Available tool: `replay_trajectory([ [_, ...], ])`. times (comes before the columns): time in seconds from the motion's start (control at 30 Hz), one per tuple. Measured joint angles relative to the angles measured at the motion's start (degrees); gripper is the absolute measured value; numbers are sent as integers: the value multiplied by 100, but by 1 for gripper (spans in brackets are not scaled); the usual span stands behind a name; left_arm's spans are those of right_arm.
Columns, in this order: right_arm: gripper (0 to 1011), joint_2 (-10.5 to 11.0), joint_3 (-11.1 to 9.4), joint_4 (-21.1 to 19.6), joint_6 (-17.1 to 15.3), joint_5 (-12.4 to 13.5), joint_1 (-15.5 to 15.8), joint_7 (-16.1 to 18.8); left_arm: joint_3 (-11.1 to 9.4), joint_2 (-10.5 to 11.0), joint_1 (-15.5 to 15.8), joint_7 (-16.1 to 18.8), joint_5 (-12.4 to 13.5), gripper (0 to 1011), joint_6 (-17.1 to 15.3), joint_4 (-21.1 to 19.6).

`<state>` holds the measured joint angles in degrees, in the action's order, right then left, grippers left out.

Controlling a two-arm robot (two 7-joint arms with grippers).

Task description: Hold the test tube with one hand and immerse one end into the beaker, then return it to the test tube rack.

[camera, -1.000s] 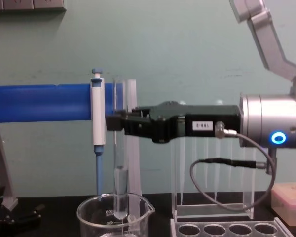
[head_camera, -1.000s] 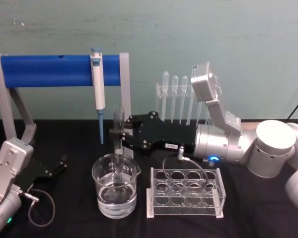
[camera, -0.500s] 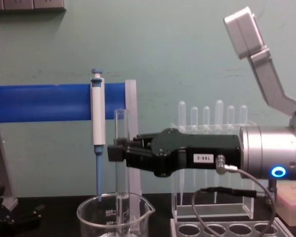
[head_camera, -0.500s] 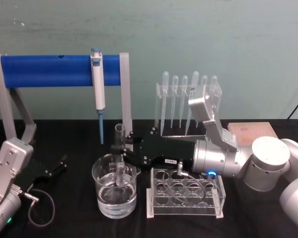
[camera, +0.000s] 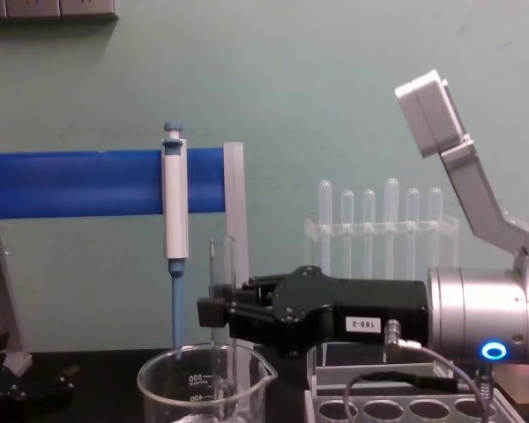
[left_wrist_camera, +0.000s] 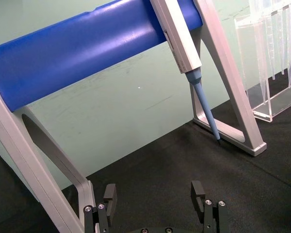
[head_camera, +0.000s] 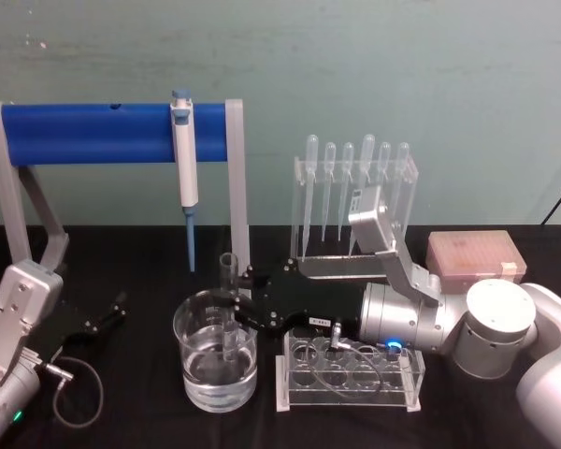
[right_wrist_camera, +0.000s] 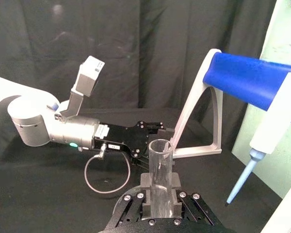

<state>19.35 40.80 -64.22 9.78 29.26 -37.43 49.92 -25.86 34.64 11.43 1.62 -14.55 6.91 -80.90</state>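
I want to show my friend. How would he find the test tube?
In front of the blue bar sits a wide beaker. The test tube stands upright in it, held by the right claw; unlike the pipettes, it is open-topped.

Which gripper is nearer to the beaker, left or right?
Right. The right gripper hangs over the beaker, holding the test tube dipped inside; the left gripper is open, well apart, off to the beaker's left.
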Motion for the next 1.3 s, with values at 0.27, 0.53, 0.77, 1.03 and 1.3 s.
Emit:
replay_trajectory([
  [0.27, 226, -99, -84, 204, 162, -6, 73, 66, 0, 0, 0, 0, 0, 1000, 0, 0],
  [0.53, 226, -154, -153, 286, 254, -20, 108, 144, 0, 0, 0, 0, 0, 1000, 0, 0],
  [0.77, 226, -174, -170, 287, 255, -59, 124, 155, 0, 0, 0, 0, 0, 1000, 0, 0],
  [1.03, 226, -179, -166, 282, 238, -112, 127, 169, 0, 0, 0, 0, 0, 1000, 0, 0],
  [1.3, 226, -191, -163, 276, 234, -139, 123, 178, 0, 0, 0, 0, 0, 1000, 0, 0],
])
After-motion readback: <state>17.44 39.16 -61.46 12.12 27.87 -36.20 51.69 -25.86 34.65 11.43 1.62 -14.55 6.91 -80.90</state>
